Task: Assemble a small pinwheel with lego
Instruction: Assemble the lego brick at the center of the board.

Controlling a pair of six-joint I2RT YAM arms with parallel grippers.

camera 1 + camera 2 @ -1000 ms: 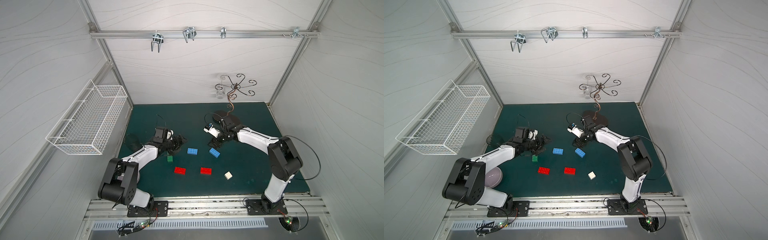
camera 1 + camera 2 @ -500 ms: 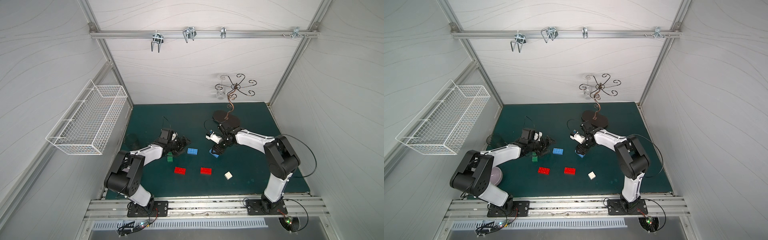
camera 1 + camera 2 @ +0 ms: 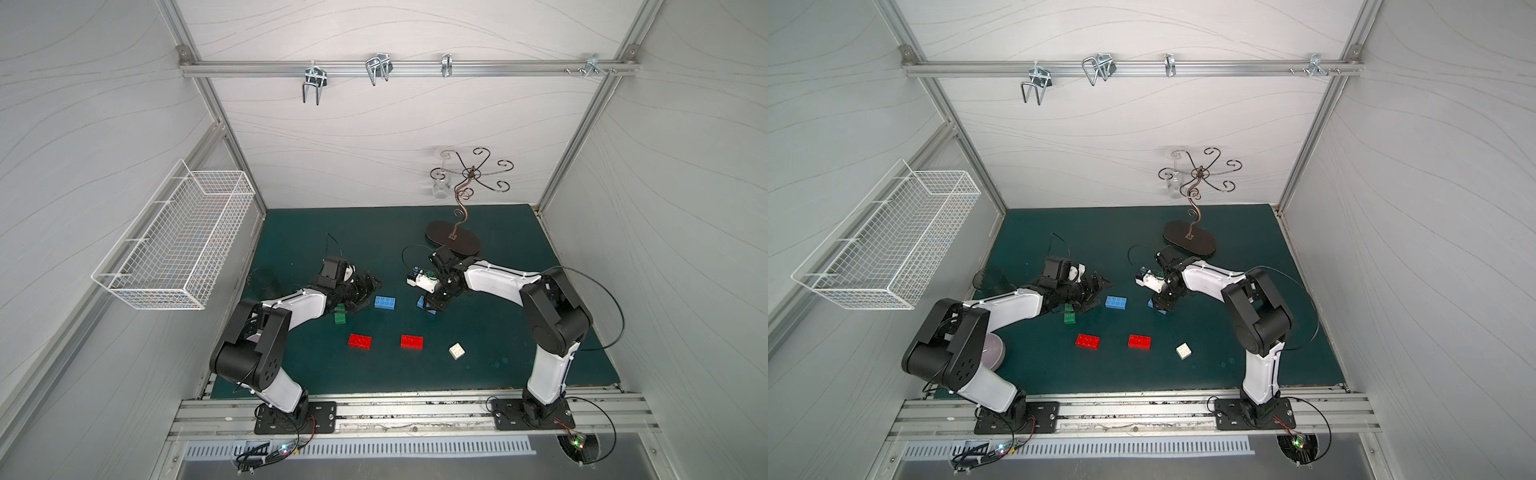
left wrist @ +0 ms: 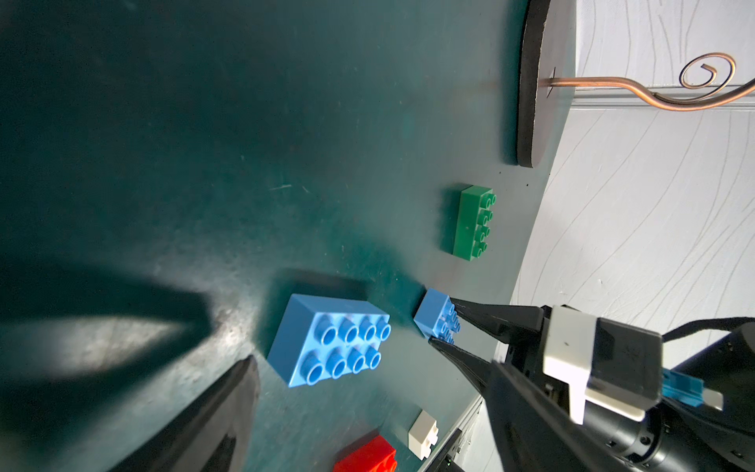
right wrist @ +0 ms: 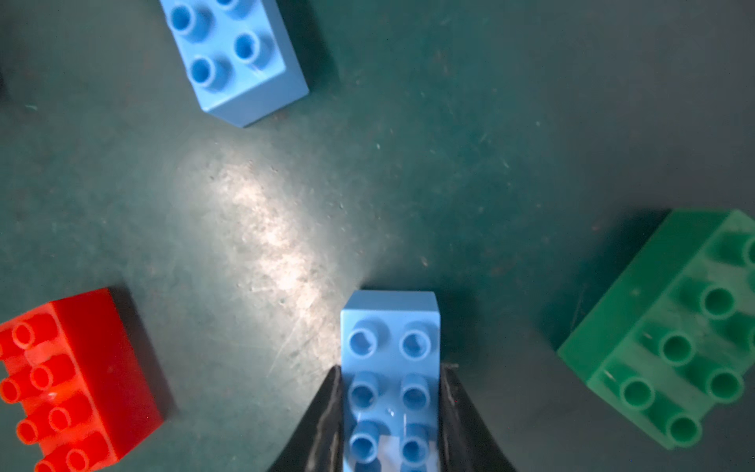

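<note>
R hand (image 5: 390,370) is clenched on a blue brick (image 5: 390,327). Its fingers (image 5: 327,408) press both long sides, studs up, w/ the brick's far end poking out past the tips. In a top view that grip sits approx mid-worktop (image 3: 498,332), a bit right of centre. Can't tell if the brick is off the surface.

L hand (image 3: 369,295) is released, jaws spread wide w/ nothing between them, low over the worktop left of centre. A green brick (image 3: 340,318) lies just beside it on the front-edge side, partly under the arm. The loose blue brick (image 3: 385,302) lies between the two hands, touching neither.

Nearer the front edge, mid-width, one red brick (image 3: 360,341) and the other red brick (image 3: 412,341) lie level w/ each other but apart. The white 2x2 (image 3: 456,351) sits right of them, turned at an angle.

The 2nd green brick (image 4: 472,222) lies between the held blue one and the wire stand base (image 3: 453,243) near the back edge; the R arm hides it in both top views.

All lego lies as single pcs, none stacked or joined.
</note>
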